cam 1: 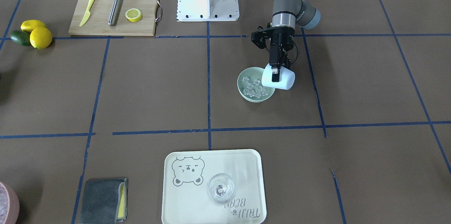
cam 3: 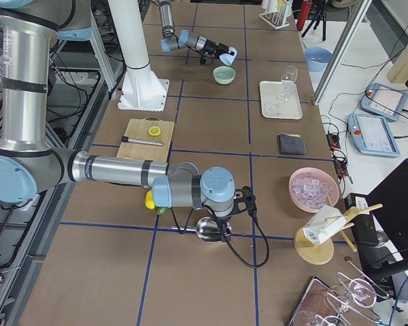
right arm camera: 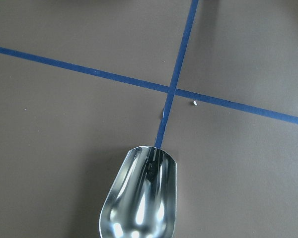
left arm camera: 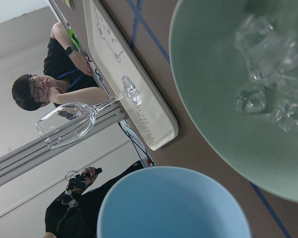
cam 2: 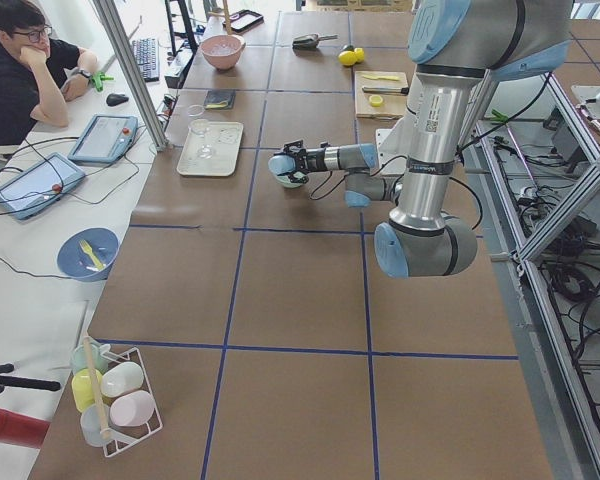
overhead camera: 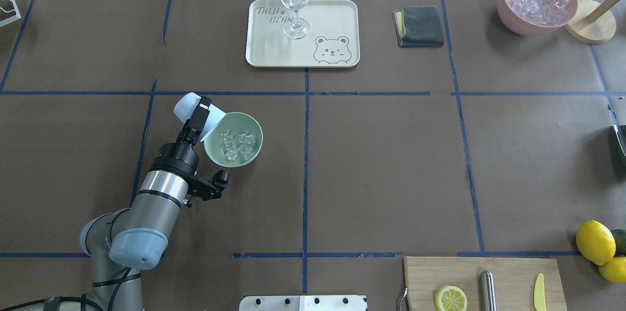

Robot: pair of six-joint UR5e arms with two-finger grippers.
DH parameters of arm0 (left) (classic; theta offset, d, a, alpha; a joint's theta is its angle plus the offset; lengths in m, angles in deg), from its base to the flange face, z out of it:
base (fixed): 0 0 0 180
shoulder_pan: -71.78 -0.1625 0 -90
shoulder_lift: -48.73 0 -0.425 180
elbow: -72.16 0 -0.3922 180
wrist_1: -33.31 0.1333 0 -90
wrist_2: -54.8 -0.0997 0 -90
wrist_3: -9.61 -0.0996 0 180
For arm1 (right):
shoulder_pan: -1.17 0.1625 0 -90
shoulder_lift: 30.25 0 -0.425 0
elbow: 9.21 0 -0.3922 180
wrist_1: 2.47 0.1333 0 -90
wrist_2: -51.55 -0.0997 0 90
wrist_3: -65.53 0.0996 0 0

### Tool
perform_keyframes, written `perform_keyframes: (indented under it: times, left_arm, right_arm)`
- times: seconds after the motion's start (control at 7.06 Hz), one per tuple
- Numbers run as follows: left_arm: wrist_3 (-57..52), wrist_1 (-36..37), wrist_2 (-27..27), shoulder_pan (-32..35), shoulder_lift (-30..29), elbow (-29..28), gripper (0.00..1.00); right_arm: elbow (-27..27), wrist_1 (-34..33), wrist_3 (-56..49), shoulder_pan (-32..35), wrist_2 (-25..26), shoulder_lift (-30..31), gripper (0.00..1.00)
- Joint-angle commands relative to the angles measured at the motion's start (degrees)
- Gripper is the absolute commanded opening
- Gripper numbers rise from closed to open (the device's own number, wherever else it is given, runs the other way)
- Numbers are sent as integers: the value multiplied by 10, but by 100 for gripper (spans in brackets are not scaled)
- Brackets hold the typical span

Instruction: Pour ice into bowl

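The ice [overhead camera: 236,144] lies heaped in the bowl [overhead camera: 215,157], which stands on the table [overhead camera: 391,164] on the robot's left, and the wrist view shows the inside of the blue cup [overhead camera: 188,105] bare, so we judge the pour all but done. The risk now lies in the retreat. The cup's mouth hangs right at the bowl's rim, and we cannot tell whether the two touch. If the cup is righted or drawn away without first clearing that rim, it could catch the edge and shove or tip the light bowl, scattering the cubes. A cube clinging inside the cup, out of our sight, could also drop onto the table. The left gripper [overhead camera: 201,115] is clamped on the cup. Its arm reaches forward and low, with the wrist rolled so that the cup lies past level, mouth toward the bowl and base pointing away. The right gripper [cam 3: 221,221] hangs far off on the robot's right, with a metal scoop [right arm camera: 141,198] under its wrist on the table. We cannot tell how its jaws stand.
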Motion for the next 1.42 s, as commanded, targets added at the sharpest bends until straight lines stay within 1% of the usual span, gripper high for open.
perform_keyframes:
  times: [0.0, 0.28, 0.43, 0.57, 0.71, 0.85, 0.99, 1.13, 1.28]
  left_arm:
    - [-2, 0, 0, 0, 0, 0, 0]
    - [-1, -6, 1, 0, 0, 4, 0]
    - [6, -21, 2, 6, -2, 24, 0]
    - [40, -73, 3, 12, -4, 33, 0]
    - [161, -95, 9, 12, -4, 33, 0]
    - [271, -98, 20, 11, -4, 34, 0]
    - [360, -100, 24, 8, -5, 37, 0]
    - [461, -120, 26, 6, -4, 38, 0]
    - [609, -130, 61, 6, -5, 38, 0]
  right_arm:
    - [0, 0, 0, 0, 0, 0, 100]
    - [0, 0, 0, 0, 0, 1, 100]
    - [0, 1, 0, 0, 0, 5, 100]
    - [0, 3, 0, 0, 0, 5, 100]
    - [0, 4, 0, 0, 0, 5, 100]
    - [0, 4, 0, 0, 0, 5, 100]
    - [0, 4, 0, 0, 0, 5, 100]
    - [0, 4, 0, 0, -1, 6, 100]
    - [0, 4, 0, 0, -1, 7, 100]
